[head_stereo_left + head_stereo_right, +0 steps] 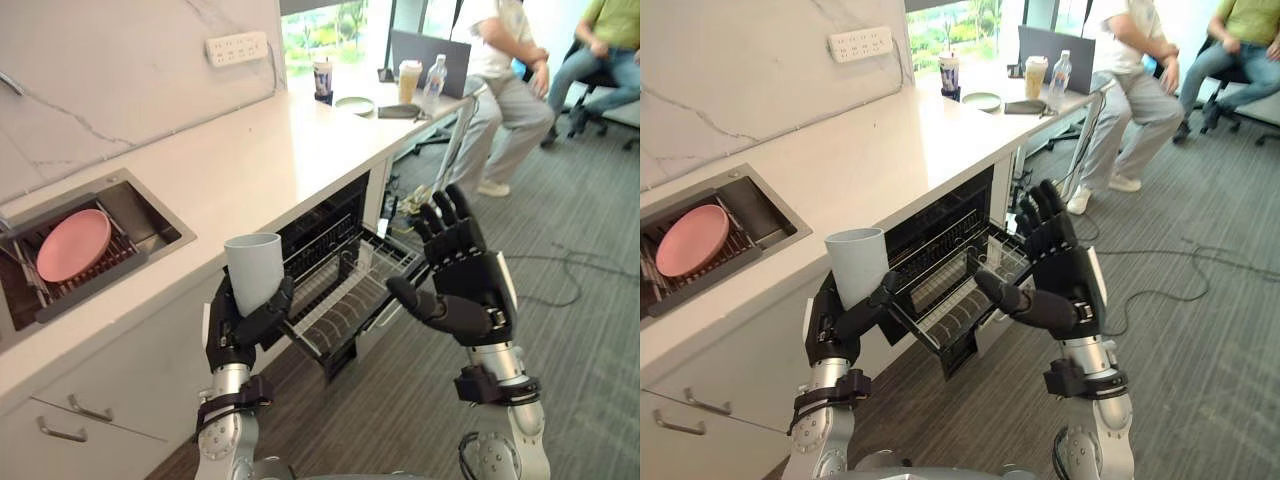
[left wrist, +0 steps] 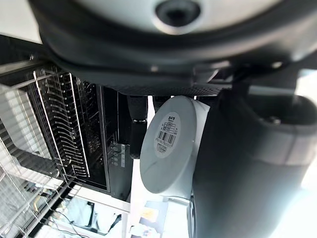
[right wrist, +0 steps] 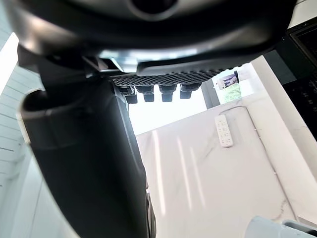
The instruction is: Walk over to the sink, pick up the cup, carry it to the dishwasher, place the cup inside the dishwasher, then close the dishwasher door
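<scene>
My left hand point(image 1: 240, 330) is curled round a pale grey cup point(image 1: 254, 270), held upright in front of the counter edge. In the left wrist view the cup's base point(image 2: 166, 148) with a barcode sticker faces the camera. Just right of the cup, the dishwasher point(image 1: 325, 225) stands open under the counter, its wire rack point(image 1: 345, 290) pulled out over the lowered door. My right hand point(image 1: 460, 275) hovers above the rack's right end with fingers straight and thumb out, holding nothing.
A sink point(image 1: 150, 215) at the left holds a pink plate point(image 1: 72, 244). The white counter point(image 1: 260, 150) carries cups, a bottle, a small plate and a laptop at its far end. Two seated people point(image 1: 500, 80) are at the back right. Grey carpet lies to the right.
</scene>
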